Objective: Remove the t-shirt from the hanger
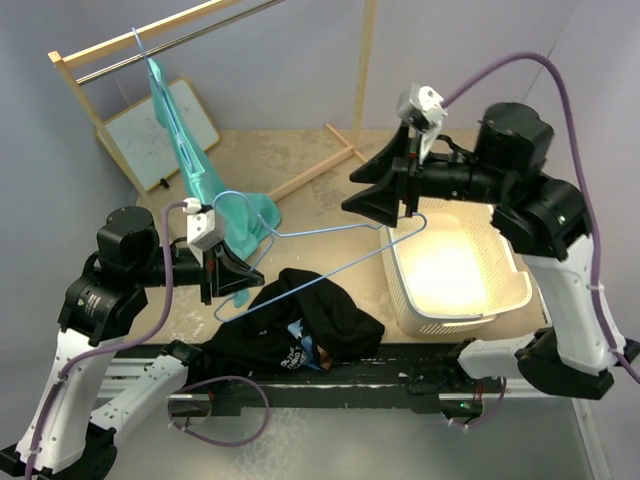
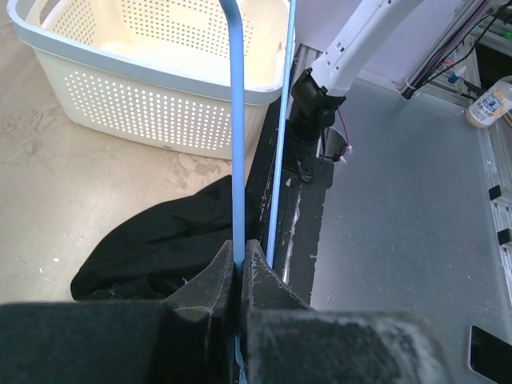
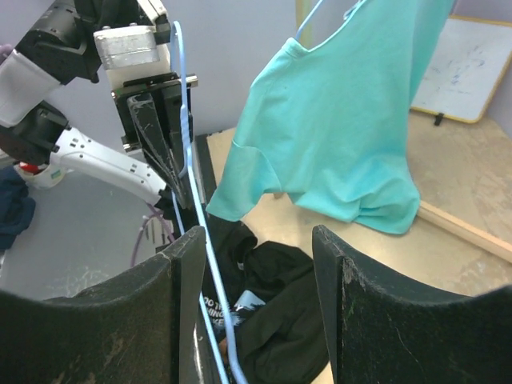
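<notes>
A thin blue wire hanger (image 1: pixel 330 228) is held in the air over the table. My left gripper (image 1: pixel 238 272) is shut on its left end; in the left wrist view the jaws (image 2: pixel 240 248) pinch the blue wire (image 2: pixel 236 120). The black t-shirt (image 1: pixel 300 325) lies crumpled on the table under the hanger, and I cannot tell whether it still hangs on the wire. It also shows in the left wrist view (image 2: pixel 160 248). My right gripper (image 1: pixel 388 200) is open at the hanger's right end. In the right wrist view the wire (image 3: pixel 196 216) runs along its left finger, with the shirt (image 3: pixel 280 312) below the gripper (image 3: pixel 256 236).
A white perforated basket (image 1: pixel 400 275) stands at the right, also in the left wrist view (image 2: pixel 120 104). A teal shirt (image 1: pixel 200 170) hangs from a wooden rack (image 1: pixel 150 40) at the back left. A whiteboard (image 1: pixel 150 140) leans behind it.
</notes>
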### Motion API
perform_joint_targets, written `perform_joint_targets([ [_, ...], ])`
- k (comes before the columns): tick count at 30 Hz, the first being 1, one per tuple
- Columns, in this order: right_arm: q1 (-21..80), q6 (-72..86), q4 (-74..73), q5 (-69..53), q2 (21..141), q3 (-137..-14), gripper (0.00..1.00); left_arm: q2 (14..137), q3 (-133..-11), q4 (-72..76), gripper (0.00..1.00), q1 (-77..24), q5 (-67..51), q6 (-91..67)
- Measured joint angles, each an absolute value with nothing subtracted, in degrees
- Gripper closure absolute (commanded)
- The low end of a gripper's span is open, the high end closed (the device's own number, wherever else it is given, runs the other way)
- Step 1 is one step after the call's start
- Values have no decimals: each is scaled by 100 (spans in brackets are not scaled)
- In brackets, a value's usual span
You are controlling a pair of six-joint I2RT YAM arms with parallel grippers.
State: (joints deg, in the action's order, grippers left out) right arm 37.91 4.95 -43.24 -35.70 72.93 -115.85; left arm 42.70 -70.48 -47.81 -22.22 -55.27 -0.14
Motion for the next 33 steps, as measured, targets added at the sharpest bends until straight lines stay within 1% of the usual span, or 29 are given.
perform_joint_targets([
  [4,3826,440,-4405,-3841,7736,-11745,42,4305,-7048,-4812,100,-2222,-5502,-14],
  [8,3909,386,-4523,-4012,7848,-11631,42,4324,-7048,-4816,100,-2222,-5485,-14],
  [13,3992,322,-4613,-4165,7583,-11172,44,4401,-7048,-4803,100,-2222,-5426,-21],
  [18,4012,290,-4670,-4165,7214,-10726,48,4517,-7054,-4759,100,-2222,-5347,-38],
  [22,4014,270,-4689,-4132,6991,-10449,56,4517,-7061,-4672,100,-2222,-5358,-91],
  [26,4018,237,-4694,-4128,6963,-10333,68,4462,-7078,-4486,100,-2222,-5376,-237],
  [27,4023,233,-4692,-4128,6967,-10291,72,4447,-7089,-4427,100,-2222,-5378,-259],
  [28,4025,231,-4694,-4128,6969,-10252,78,4436,-7105,-4375,100,-2222,-5382,-296],
  [30,4032,244,-4698,-4128,6969,-10143,91,4394,-7135,-4257,100,-2222,-5387,-390],
  [31,4040,228,-4700,-4125,6969,-10095,100,4368,-7157,-4198,100,-2222,-5393,-423],
  [33,4049,224,-4735,-4163,6967,-10040,100,4322,-7190,-4086,100,-2215,-5352,-543],
])
